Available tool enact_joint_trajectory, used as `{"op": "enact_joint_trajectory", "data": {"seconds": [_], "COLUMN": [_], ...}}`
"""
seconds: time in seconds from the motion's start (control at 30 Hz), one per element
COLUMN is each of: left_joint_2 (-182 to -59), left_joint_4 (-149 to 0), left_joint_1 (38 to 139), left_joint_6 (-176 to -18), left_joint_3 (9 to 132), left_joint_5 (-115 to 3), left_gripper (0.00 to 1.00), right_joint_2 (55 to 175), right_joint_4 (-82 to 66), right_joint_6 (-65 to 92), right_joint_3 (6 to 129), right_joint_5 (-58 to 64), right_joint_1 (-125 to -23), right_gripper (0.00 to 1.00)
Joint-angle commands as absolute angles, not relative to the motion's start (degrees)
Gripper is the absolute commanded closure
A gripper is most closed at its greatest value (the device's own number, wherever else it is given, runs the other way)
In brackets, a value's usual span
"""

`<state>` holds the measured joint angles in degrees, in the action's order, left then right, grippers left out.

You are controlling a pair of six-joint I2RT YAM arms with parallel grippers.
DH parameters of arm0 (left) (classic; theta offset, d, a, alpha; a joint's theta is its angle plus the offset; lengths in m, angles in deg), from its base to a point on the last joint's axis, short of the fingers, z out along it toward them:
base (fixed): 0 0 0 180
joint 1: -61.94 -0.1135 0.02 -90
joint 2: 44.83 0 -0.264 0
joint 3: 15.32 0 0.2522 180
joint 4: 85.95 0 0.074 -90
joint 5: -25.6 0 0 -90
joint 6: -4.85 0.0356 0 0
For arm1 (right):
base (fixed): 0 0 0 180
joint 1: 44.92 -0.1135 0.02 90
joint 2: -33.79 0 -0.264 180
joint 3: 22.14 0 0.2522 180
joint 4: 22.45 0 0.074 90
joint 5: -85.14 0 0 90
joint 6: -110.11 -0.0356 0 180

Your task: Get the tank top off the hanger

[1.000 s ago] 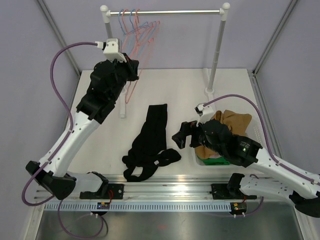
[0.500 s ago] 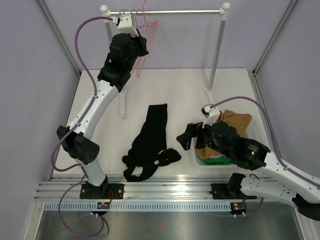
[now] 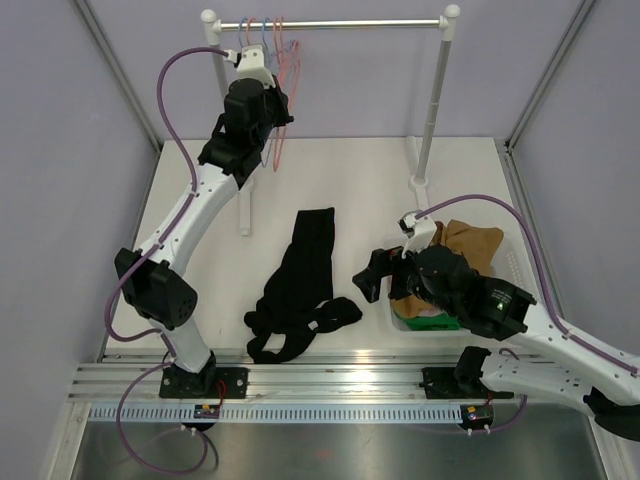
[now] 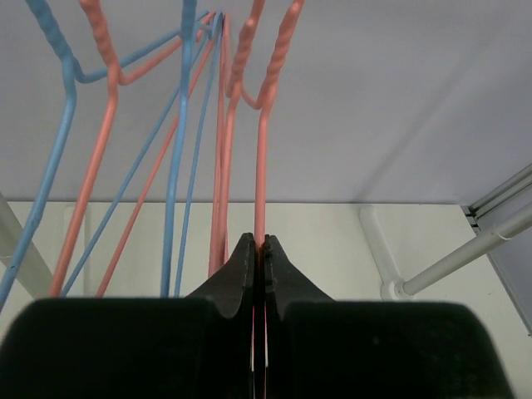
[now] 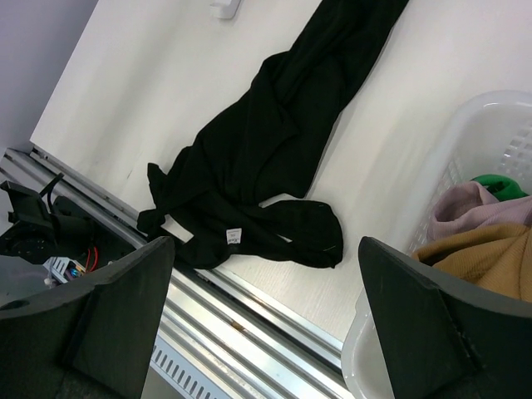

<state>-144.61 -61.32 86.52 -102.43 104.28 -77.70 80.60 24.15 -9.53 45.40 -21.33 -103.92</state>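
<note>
On the white table [image 3: 360, 180] the black tank top [image 3: 298, 285] lies crumpled lengthwise.

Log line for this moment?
left hand: shut on pink hanger | right hand: open, empty | tank top: off hanger, lying on table

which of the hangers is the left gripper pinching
The rightmost pink hanger: its wire runs straight down into the shut left gripper. The blue hangers and the rest hang free to its left.
</note>
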Motion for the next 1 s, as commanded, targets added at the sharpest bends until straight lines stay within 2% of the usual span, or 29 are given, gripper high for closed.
{"op": "enact_joint_trajectory", "data": {"seconds": [0.0, 0.03, 0.07, 0.17, 0.4, 0.43, 0.47, 0.5, 0.67, 0.77, 0.97], "left_joint_2": [-141.15, -140.81, -140.28, -137.39, -127.03, -125.96, -124.47, -121.84, -110.5, -99.35, -82.21], "left_joint_4": [-62.44, -62.0, -61.48, -61.65, -62.18, -61.56, -59.91, -58.58, -48.67, -46.54, -35.75], "left_joint_1": [86.02, 86.02, 86.02, 86.02, 86.02, 86.02, 86.02, 86.02, 86.02, 86.02, 86.02], "left_joint_6": [-103.6, -103.87, -103.87, -104.39, -105.71, -105.8, -105.89, -106.06, -108.43, -111.07, -110.73], "left_joint_3": [105.84, 106.11, 106.02, 104.18, 99.52, 99.34, 99.08, 98.29, 91.19, 80.65, 67.19], "left_joint_5": [-79.25, -79.61, -79.09, -76.8, -71.44, -70.57, -70.12, -69.59, -69.14, -71.78, -77.67], "left_gripper": [0.97, 0.88, 0.69, 0.5, 0.33, 0.26, 0.08, 0.01, 0.01, 0.01, 0.01], "right_joint_2": [81.51, 81.6, 82.12, 83.18, 88.1, 90.54, 91.87, 93.19, 103.02, 108.38, 122.43], "right_joint_4": [21.73, 21.55, 21.29, 21.37, 21.2, 21.11, 20.24, 19.36, 12.61, 6.72, 7.21], "right_joint_6": [-8.8, -9.06, -9.06, -8.72, -6.87, -6.26, -5.9, -5.64, -5.38, -3.62, 0.34], "right_joint_3": [45.5, 45.41, 45.32, 45.76, 48.13, 48.48, 48.66, 48.92, 49.46, 48.75, 55.51], "right_joint_5": [-22.7, -22.7, -22.61, -22.26, -22.53, -22.26, -21.74, -20.69, -19.36, -16.2, -16.8], "right_joint_1": [-104.24, -104.24, -104.24, -104.24, -104.24, -104.24, -104.24, -104.24, -104.24, -104.24, -104.24], "right_gripper": [0.0, 0.0, 0.01, 0.01, 0.01, 0.01, 0.01, 0.0, 0.01, 0.0, 0.0]}}
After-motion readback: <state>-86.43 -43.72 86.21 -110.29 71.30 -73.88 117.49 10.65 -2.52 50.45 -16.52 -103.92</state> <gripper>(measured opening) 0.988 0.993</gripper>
